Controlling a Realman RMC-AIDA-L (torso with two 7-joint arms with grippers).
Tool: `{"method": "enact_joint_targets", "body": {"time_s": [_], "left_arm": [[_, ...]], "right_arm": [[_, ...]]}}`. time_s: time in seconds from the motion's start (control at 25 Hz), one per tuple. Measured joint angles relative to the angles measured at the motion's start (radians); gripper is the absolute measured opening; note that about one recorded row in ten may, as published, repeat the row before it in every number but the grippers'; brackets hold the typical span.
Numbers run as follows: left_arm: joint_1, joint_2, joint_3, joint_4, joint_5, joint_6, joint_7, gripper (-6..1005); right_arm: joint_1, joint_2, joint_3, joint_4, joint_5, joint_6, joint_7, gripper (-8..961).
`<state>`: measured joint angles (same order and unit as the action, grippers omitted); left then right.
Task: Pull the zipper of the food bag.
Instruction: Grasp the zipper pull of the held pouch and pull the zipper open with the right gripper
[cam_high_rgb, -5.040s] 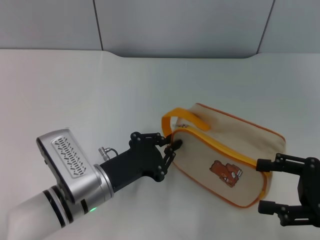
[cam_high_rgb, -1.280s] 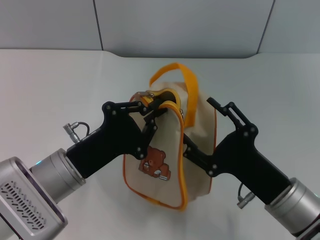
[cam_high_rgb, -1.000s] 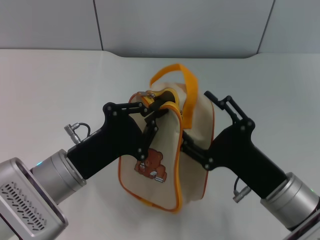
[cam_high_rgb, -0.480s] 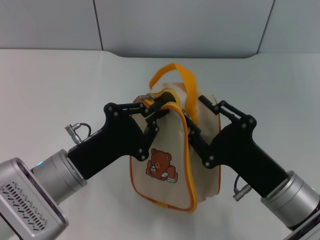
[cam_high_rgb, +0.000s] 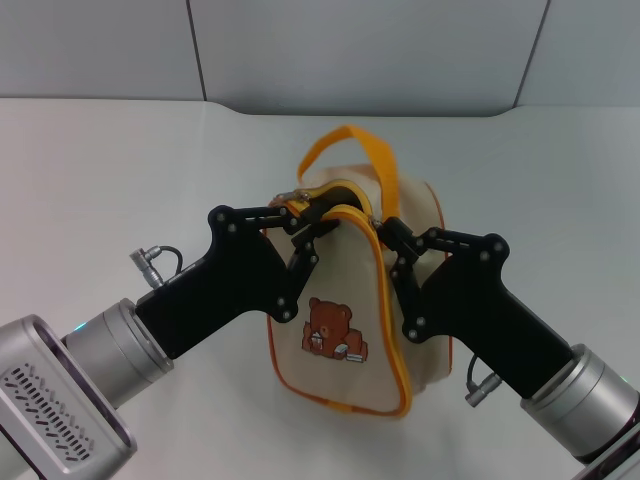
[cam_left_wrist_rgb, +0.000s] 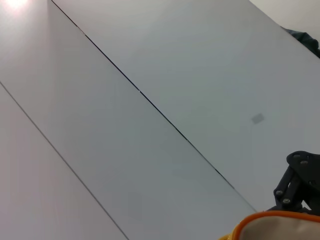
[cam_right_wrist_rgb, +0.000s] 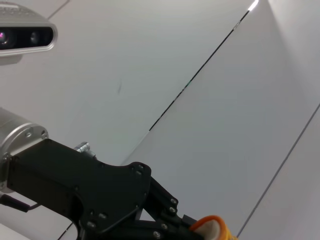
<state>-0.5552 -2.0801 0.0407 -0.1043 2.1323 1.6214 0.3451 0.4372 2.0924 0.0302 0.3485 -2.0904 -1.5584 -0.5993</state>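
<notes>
The beige food bag (cam_high_rgb: 340, 300) with its bear print hangs upright between my two grippers, above the table. My left gripper (cam_high_rgb: 312, 215) is shut on the bag's top corner, where a small silvery tab (cam_high_rgb: 291, 197) shows. My right gripper (cam_high_rgb: 390, 242) is closing its fingers on the orange-yellow zipper (cam_high_rgb: 384, 300) just below the strap handle (cam_high_rgb: 375, 160). The left wrist view shows only a bit of the bag's edge (cam_left_wrist_rgb: 280, 225) and the right gripper's linkage (cam_left_wrist_rgb: 300, 180). The right wrist view shows the left gripper's body (cam_right_wrist_rgb: 100, 195) and an orange tip (cam_right_wrist_rgb: 212, 225).
The white table (cam_high_rgb: 140, 170) stretches to the left and behind the bag. A grey wall (cam_high_rgb: 350, 50) stands at the back edge. Both arms converge on the bag from the front corners.
The bag lay on the table five seconds ago and is now held up. In the last second its bottom swung right, and my right gripper's fingers closed in on the zip band.
</notes>
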Motion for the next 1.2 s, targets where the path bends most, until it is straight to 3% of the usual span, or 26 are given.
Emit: {"method": "enact_joint_targets", "body": {"time_s": [0.36,0.52,0.88,1.2], "left_arm": [[-0.001,0.0,0.001,0.0,-0.001,0.0,0.0,60],[-0.009,0.0,-0.004,0.0,-0.001,-0.007,-0.009,62],[-0.028,0.001,-0.009,0.007,-0.007,-0.025,-0.023,67],[-0.03,0.0,-0.009,-0.001,-0.007,-0.042,-0.041,71]], "right_arm": [[-0.011,0.0,0.0,0.0,0.0,0.001,0.0,-1],[-0.062,0.0,-0.014,-0.001,0.0,0.005,0.006,16],[-0.304,-0.003,-0.084,-0.049,0.001,0.026,0.027,54],[-0.327,-0.003,-0.072,-0.074,0.007,-0.077,0.041,88]]}}
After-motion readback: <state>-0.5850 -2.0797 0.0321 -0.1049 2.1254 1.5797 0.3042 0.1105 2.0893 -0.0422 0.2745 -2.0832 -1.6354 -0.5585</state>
